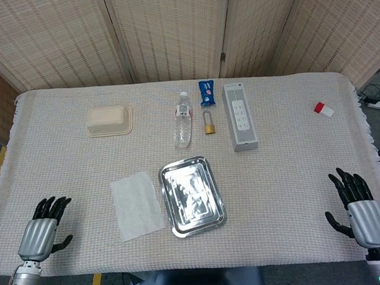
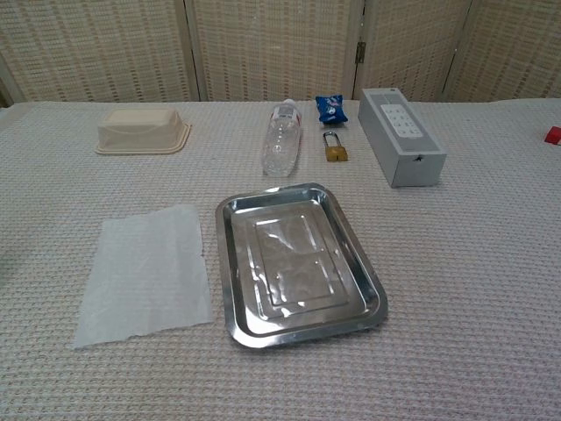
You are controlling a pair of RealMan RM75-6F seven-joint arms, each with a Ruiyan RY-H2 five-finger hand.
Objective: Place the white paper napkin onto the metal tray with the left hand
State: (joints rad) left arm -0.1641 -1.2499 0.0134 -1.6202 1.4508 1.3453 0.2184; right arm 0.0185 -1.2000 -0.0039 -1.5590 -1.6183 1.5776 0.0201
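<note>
woven cloth table [image 1: 296, 194], nothing started: my left hand [image 1: 44, 230] sits empty, fingers spread; white paper napkin [image 1: 137, 204] lies flat ahead-right of it, just beside the metal tray [image 1: 168, 182], untouched.

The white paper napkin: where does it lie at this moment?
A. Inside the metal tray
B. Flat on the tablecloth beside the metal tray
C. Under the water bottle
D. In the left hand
B: the white paper napkin lies flat on the cloth beside the metal tray, apart from the left hand.
</note>
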